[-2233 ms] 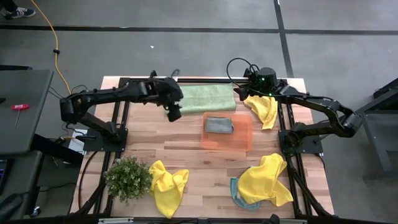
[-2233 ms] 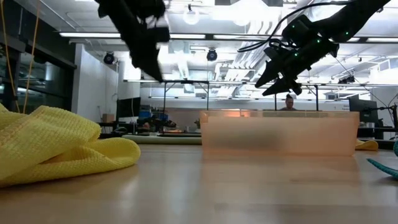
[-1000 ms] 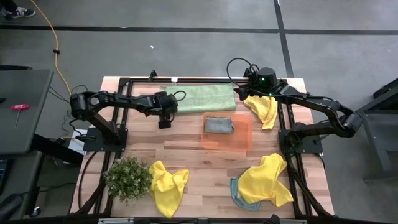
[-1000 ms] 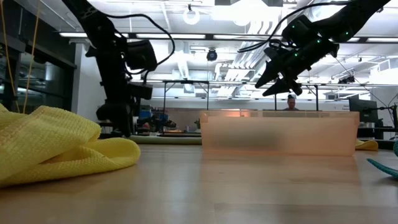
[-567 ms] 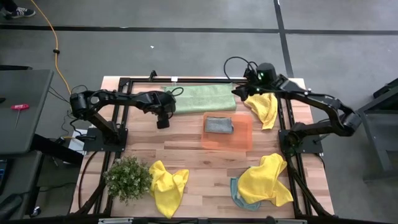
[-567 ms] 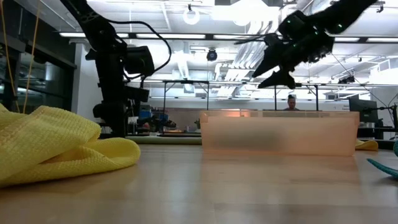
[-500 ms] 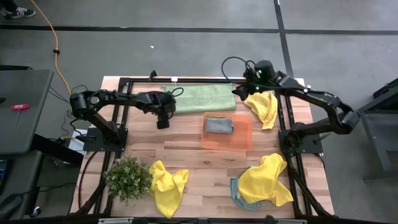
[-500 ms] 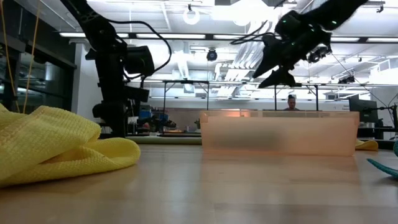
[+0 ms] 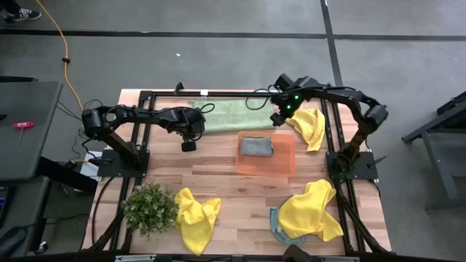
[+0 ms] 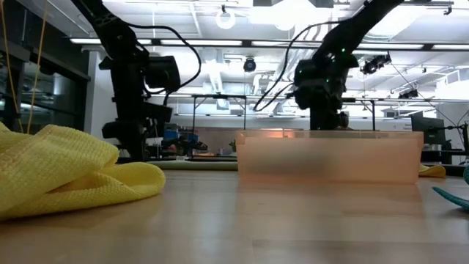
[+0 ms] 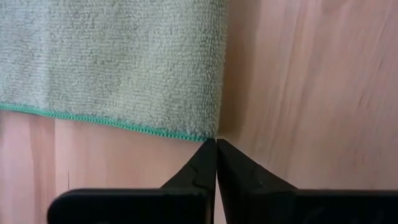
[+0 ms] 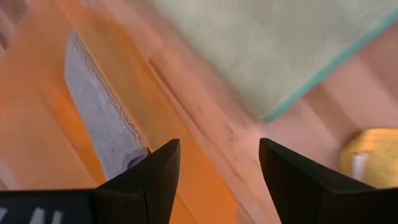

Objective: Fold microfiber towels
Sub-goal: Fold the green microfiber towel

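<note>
A pale green towel lies spread flat along the table's far edge. My left gripper stands low at its near-left corner, fingers shut and pointing steeply down; the left wrist view shows the tips meeting at that corner. My right gripper hangs open above the towel's right end, short of the cloth. In the right wrist view its fingers frame bare wood between the towel's corner and the orange tray. My left gripper closes its two fingertips on the very tip of the green towel's near-left corner, where the stitched hem ends. The fingers come steeply from above, slanting in from the table's left. The towel lies flat on the wood, not lifted.
An orange tray in the middle holds a folded grey towel. A yellow towel lies at the far right. Near the front are a plant, another yellow towel, and a yellow one on a teal one.
My right gripper has come down from high above the far right and tipped from a slant to point steeply down over the green towel's right end. My left gripper has come down to the near-left corner. The towel has not moved.
</note>
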You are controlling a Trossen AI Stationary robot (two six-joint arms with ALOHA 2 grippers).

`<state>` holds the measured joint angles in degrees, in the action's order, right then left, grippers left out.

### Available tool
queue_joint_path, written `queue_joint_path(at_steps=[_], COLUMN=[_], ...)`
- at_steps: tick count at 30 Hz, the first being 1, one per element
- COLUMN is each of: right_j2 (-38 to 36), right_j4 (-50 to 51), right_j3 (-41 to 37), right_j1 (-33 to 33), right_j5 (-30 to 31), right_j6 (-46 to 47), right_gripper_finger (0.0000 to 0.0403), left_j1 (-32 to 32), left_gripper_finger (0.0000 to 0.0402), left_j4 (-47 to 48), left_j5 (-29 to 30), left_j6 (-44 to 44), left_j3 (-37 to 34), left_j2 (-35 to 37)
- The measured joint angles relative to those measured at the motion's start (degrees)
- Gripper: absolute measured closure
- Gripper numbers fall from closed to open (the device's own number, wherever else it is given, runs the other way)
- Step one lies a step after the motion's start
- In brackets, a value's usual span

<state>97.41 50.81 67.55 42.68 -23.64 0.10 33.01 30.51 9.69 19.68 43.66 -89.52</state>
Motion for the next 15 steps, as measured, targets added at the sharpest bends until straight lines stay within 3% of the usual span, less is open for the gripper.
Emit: queue_joint_path(at_steps=[7,15], right_j2=[1.8,1.9], right_j4=[-0.9,-1.1], right_j3=[0.0,0.0], right_j1=[-4.6,-11.5], right_j5=[5.6,9.7], right_j6=[3.9,7.6], right_gripper_finger=[0.0208,0.0287], left_j1=[0.0,0.0], left_gripper_finger=[0.04,0.0401], left_j4=[0.0,0.0], left_j5=[1.3,1.3], left_j6=[0.0,0.0], left_j3=[0.0,0.0], left_j2=[0.0,0.0])
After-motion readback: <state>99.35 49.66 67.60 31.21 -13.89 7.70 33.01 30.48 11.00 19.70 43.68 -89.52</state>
